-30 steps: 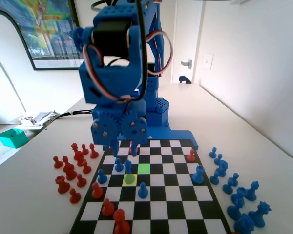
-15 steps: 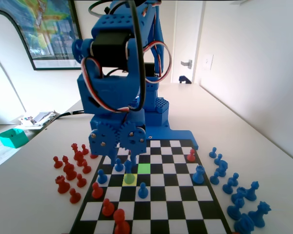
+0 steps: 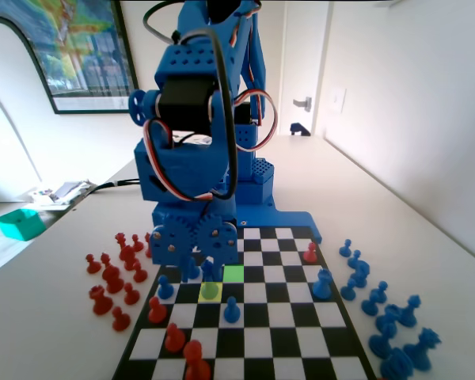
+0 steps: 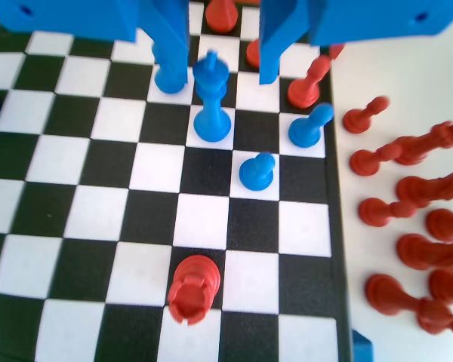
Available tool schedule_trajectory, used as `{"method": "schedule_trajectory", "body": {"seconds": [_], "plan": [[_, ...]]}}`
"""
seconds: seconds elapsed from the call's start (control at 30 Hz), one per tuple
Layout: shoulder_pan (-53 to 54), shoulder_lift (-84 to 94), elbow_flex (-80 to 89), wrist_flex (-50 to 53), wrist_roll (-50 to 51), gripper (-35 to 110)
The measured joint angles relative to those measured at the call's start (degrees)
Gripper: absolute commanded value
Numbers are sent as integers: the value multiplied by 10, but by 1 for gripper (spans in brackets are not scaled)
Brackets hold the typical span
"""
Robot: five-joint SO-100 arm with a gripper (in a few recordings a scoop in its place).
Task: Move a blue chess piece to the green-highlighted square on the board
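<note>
Fingers (image 4: 217, 64): seen spread apart in the wrist view, hanging low over the board with nothing gripped; one finger (image 4: 170, 45) is seen left of the blue chess piece's head, the other (image 4: 275, 41) to its right.
Fingers, fixed view (image 3: 199, 267): lowered just above the board behind the yellow square, their tips seen below the arm's geared body.
Blue chess piece (image 4: 211, 98): stood upright on a white square, its head between the two fingers; whether either finger touches it cannot be told. In the fixed view (image 3: 210, 279) it is seen on the yellow-highlighted square (image 3: 210, 291).
Green-highlighted square (image 3: 233, 273): unoccupied, diagonally adjoining the yellow square, up and to the right in the fixed view.
Board (image 3: 301, 332): laid flat on the counter (image 3: 47, 317), carrying scattered blue and red pieces.
Blue pawns (image 4: 257, 170): two are stood near the piece in the wrist view, right of and below it.
Red rook (image 4: 192, 289): stood on a dark square near the bottom of the wrist view.
Captured red pieces (image 3: 115, 277): grouped on the counter left of the board in the fixed view.
Captured blue pieces (image 3: 380, 317): grouped on the counter right of the board in the fixed view.
</note>
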Motion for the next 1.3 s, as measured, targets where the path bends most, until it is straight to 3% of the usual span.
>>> {"method": "schedule_trajectory", "body": {"seconds": [1.3], "plan": [[-12, 0, -8, 20, -4, 2]]}}
